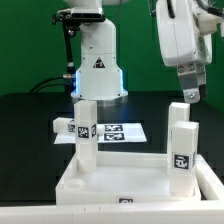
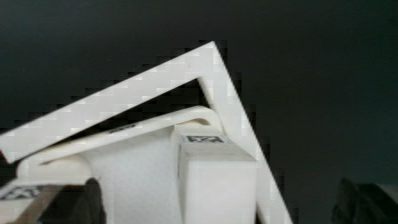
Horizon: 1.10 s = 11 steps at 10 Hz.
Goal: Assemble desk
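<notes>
Jaws spread wide, gripper [image 1: 189, 94] hovering just above a standing leg [image 1: 181, 143] on the tabletop [image 1: 100, 183], clear of it, gripping nothing.

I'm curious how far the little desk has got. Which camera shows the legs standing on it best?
The exterior view: two legs, one and another, stand upright on the tabletop. The wrist view shows only one leg close up at the tabletop's corner.

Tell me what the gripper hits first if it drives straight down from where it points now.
Probably the upright leg on the exterior view's right: the open gripper hangs just above it, though depth is unclear. Below that sits the tabletop.
</notes>
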{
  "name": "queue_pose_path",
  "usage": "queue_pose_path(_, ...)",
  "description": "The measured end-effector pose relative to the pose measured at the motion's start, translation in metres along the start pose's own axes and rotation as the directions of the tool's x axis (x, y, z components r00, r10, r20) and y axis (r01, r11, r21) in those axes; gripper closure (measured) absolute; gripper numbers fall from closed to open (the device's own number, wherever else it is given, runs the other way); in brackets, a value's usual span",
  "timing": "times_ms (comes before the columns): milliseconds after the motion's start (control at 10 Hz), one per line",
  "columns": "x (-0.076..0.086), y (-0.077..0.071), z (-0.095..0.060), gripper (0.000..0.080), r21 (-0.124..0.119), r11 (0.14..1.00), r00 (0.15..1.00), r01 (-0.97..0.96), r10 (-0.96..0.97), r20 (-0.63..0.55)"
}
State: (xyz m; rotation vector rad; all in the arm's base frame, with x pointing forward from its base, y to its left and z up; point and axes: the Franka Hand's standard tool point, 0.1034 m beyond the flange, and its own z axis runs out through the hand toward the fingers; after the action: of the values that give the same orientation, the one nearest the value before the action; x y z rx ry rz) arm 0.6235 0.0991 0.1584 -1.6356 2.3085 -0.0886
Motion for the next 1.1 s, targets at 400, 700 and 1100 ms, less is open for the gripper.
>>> queue_pose_path(400, 0.053, 0.044, -0.041, 0.0150, 0.032, 0.936, 0.935, 0.351, -0.352, 0.045)
queue_pose_path(700, 0.053, 0.045, -0.038, 0.0150, 0.033, 0.876, 0.875, 0.482, -0.483, 0.037)
queue_pose_path(1100, 0.102, 0.077, -0.046, 0.0150, 0.074, 0.864, 0.856, 0.499, -0.504, 0.115)
